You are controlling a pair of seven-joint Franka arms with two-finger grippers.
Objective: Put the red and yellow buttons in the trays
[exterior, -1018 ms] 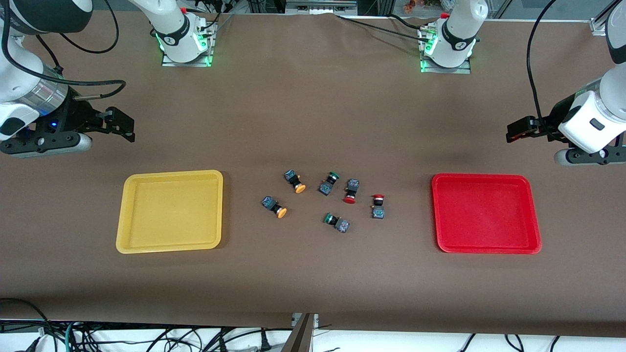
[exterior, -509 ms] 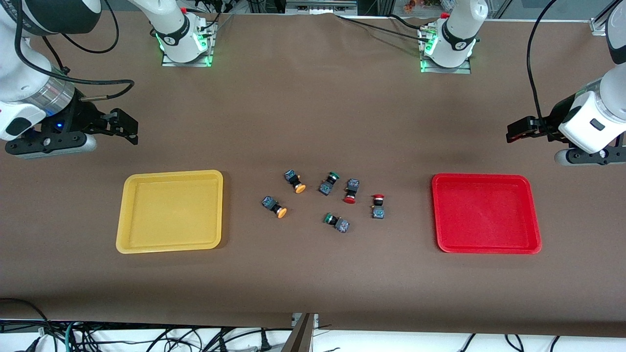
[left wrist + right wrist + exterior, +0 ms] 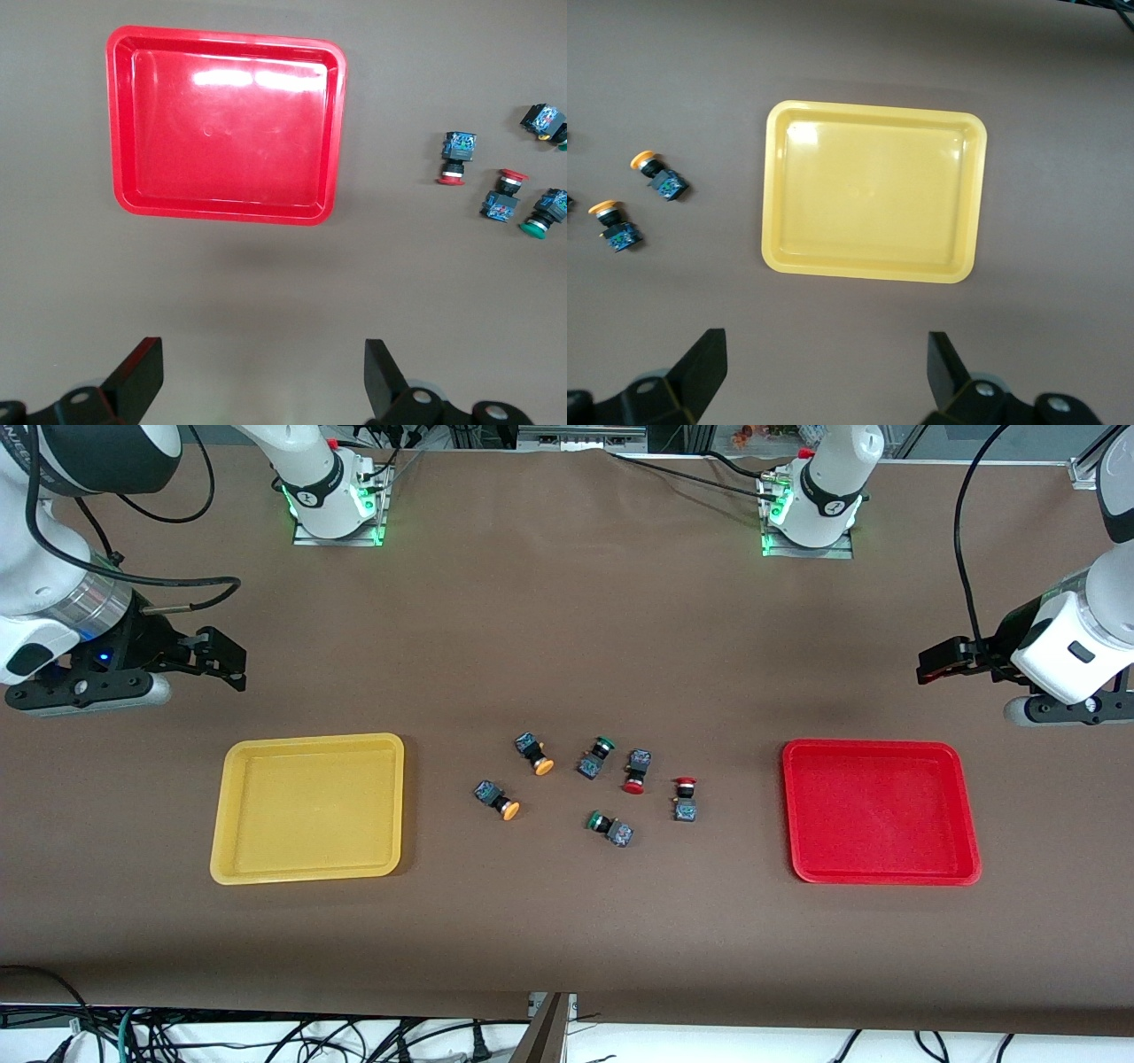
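Two orange-yellow buttons (image 3: 534,754) (image 3: 496,799) and two red buttons (image 3: 635,771) (image 3: 684,797) lie on their sides mid-table, between the empty yellow tray (image 3: 306,808) and the empty red tray (image 3: 881,812). My right gripper (image 3: 221,662) is open and empty over bare table beside the yellow tray. My left gripper (image 3: 939,662) is open and empty over bare table beside the red tray. The right wrist view shows the yellow tray (image 3: 874,190), both orange-yellow buttons (image 3: 658,177) (image 3: 616,226) and the open right gripper (image 3: 828,367). The left wrist view shows the red tray (image 3: 226,124), both red buttons (image 3: 456,157) (image 3: 502,195) and the open left gripper (image 3: 264,372).
Two green-capped buttons (image 3: 596,756) (image 3: 609,827) lie among the others; both show in the left wrist view (image 3: 545,212). The arm bases (image 3: 332,500) (image 3: 811,509) stand at the table's edge farthest from the front camera. The table is covered in brown cloth.
My right arm has shifted slightly above the table by the yellow tray. The left arm, buttons and trays have not moved.
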